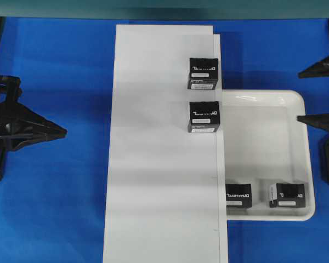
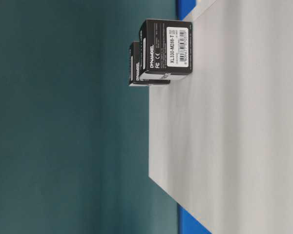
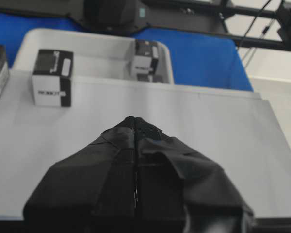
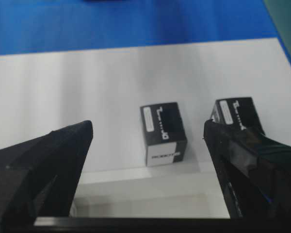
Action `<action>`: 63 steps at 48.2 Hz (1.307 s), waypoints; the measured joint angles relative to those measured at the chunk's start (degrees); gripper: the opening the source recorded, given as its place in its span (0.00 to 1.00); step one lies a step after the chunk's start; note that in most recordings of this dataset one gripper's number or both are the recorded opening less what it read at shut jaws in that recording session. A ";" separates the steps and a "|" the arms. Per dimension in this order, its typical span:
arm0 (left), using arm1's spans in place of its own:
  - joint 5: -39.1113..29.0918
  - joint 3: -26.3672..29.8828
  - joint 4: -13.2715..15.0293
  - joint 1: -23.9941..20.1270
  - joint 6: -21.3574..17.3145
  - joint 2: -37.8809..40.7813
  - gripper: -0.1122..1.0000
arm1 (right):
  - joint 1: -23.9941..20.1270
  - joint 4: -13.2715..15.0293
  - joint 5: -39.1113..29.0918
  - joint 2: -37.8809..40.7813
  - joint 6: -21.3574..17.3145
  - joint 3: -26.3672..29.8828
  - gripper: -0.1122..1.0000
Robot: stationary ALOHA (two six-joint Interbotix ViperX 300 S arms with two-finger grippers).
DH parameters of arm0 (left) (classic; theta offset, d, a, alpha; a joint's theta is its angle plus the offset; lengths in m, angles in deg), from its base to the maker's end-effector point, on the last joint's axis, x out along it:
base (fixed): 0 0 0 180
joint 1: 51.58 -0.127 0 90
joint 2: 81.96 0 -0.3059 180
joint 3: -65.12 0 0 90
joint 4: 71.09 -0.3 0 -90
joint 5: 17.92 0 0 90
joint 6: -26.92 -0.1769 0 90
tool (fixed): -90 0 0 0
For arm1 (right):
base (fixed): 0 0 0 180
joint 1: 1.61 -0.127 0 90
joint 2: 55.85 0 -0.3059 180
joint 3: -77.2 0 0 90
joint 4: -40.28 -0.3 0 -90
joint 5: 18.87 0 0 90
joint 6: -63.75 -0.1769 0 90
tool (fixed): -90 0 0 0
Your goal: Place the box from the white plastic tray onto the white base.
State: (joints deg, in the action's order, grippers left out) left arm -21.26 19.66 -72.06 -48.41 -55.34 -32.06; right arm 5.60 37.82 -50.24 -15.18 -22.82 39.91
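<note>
Two boxes already stand on the base, one behind the other along its right edge: the far box and the near box. They sit close to the tray, which looks like the shortest reach from it, and they are spaced apart, probably to leave room for a row.

Two more wait in the tray's near end: the left tray box, tucked against the base's edge, and the right tray box near the tray's near right corner. So the task seems about half done, and one of these is the likely next pick.

The right hand is spread wide and holds nothing. In its wrist view it looks across the tray rim toward the two placed boxes, with its fingers well clear of them. That fits a hand free to go for another box.

The left hand is closed, its fingers pressed together and empty, parked over the blue desk at the left, well away from the boxes. It appears to stay out of the way, since the tray lies on the right arm's side.
</note>
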 measured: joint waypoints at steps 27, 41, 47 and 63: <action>0.35 0.09 0.00 0.00 0.18 -3.34 0.04 | 0.00 -0.62 3.87 -5.10 -0.09 -4.39 0.97; 0.35 0.09 0.00 0.09 0.18 -3.25 0.04 | 0.00 -0.62 3.87 -5.19 -0.09 -4.66 0.97; 0.35 0.09 0.00 0.09 0.18 -3.25 0.04 | 0.00 -0.62 3.87 -5.19 -0.09 -4.75 0.97; 0.35 0.09 0.00 0.09 0.26 -3.25 0.04 | 0.00 -0.62 3.87 -5.19 -0.35 -4.92 0.97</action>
State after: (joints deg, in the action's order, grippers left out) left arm -20.91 19.75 -72.06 -48.33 -55.08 -35.31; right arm 5.60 37.21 -46.38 -20.37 -23.17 34.99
